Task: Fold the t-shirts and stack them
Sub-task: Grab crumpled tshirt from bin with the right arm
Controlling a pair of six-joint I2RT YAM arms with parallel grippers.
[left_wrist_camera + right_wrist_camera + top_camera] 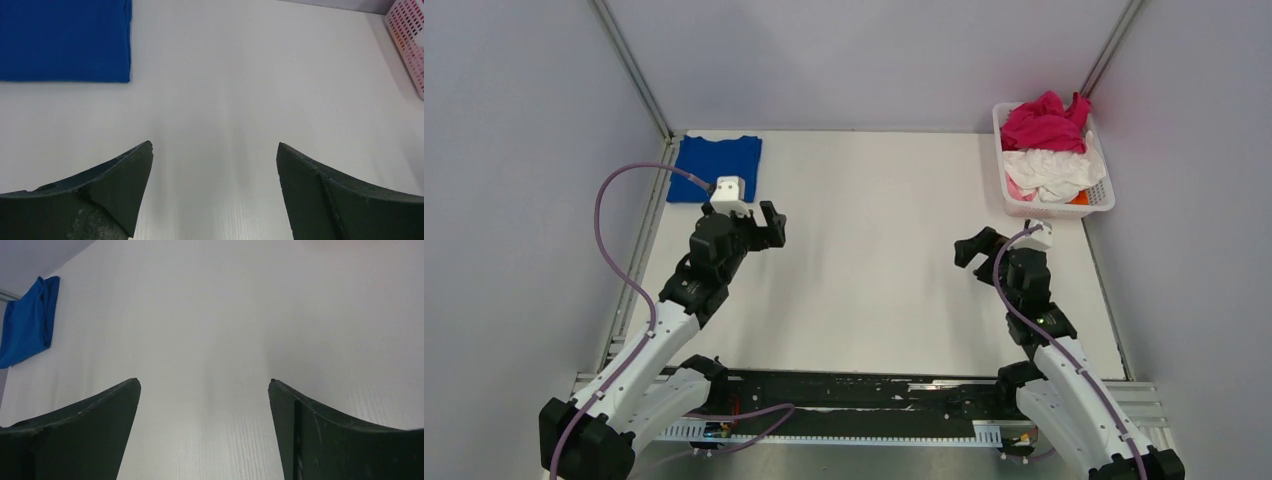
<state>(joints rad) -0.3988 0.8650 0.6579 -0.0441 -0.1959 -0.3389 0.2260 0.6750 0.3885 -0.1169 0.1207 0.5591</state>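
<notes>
A royal blue t-shirt (715, 167) lies folded flat at the table's far left corner; it also shows in the left wrist view (65, 40) and the right wrist view (27, 327). A magenta-pink t-shirt (1044, 125) is heaped on a white t-shirt (1052, 170) in the white basket (1103, 205) at the far right, with bits of pale pink and orange cloth beneath. My left gripper (773, 222) hovers open over the left of the table, empty (215, 150). My right gripper (975, 245) hovers open at the right, empty (204, 382).
The white table (874, 260) runs between grey walls on both sides and at the back. A metal rail with black cable tray (854, 400) lies along the near edge between the arm bases. The basket's lattice wall (407, 35) shows at the left wrist view's right edge.
</notes>
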